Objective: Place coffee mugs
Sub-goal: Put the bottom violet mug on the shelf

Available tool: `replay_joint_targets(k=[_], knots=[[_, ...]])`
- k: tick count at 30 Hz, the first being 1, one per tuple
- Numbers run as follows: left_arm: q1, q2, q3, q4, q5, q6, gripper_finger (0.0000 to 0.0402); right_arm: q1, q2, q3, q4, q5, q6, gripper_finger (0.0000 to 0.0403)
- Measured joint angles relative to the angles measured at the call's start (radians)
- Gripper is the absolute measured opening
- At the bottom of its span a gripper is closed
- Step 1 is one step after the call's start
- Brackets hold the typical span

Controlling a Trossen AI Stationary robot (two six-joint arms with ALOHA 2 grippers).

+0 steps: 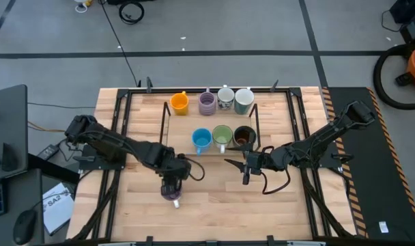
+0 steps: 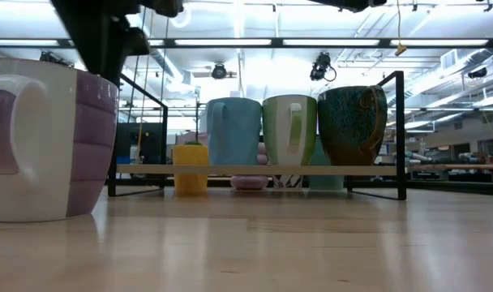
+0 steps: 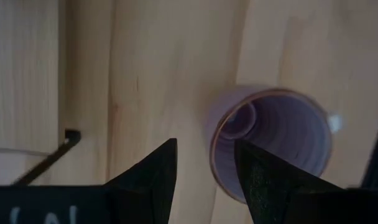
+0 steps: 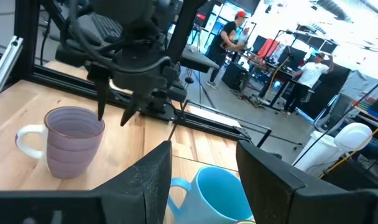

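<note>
A: What sits nearest the front edge of the table?

B: A lavender mug [image 1: 173, 194] with a white handle, upright on the bare wood [image 1: 214, 212], well in front of the wire rack [image 1: 165, 116]. The left gripper [image 1: 172, 184] hangs directly over it, fingers [image 3: 153, 177] spread, one tip above the rim, the other out over the table. It grips nothing.

A: And the other arm?

B: The right gripper [image 1: 246, 172] hovers above the table just in front of the rack's right end, its fingers [image 4: 271, 168] parted and empty. It points across toward the lavender mug [image 4: 69, 142] and the left gripper [image 4: 117, 112].

A: What is on the rack?

B: The nearer row holds a blue mug [image 1: 201, 140], a light green mug [image 1: 222, 136] and a dark brown-black mug [image 1: 244, 137], side by side. In the low view they stand upright on a raised shelf. The farther row has an orange mug [image 1: 179, 102], a second lavender mug [image 1: 207, 103], a white patterned mug [image 1: 225, 98] and a teal mug [image 1: 244, 100].

A: Beyond the table?

B: Two people [image 4: 229, 38] stand among equipment in the room behind.
</note>
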Motion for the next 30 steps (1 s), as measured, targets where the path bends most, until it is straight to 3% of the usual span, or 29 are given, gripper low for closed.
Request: replay_joint_targets(k=[10,22,30], knots=[[-0.060,-0.001,-0.077,0.024,-0.040,-0.158,0.0167,0.000,0.000,0.000,0.007,-0.025,0.013,0.0185],[-0.069,-0.029,-0.228,0.208,-0.009,-0.292,0.0164,0.000,0.000,0.000,0.007,-0.026,0.030,0.0185],[-0.069,-0.029,-0.249,0.255,0.015,-0.304,0.0114,0.000,0.000,0.000,0.005,-0.046,0.043,0.0185]])
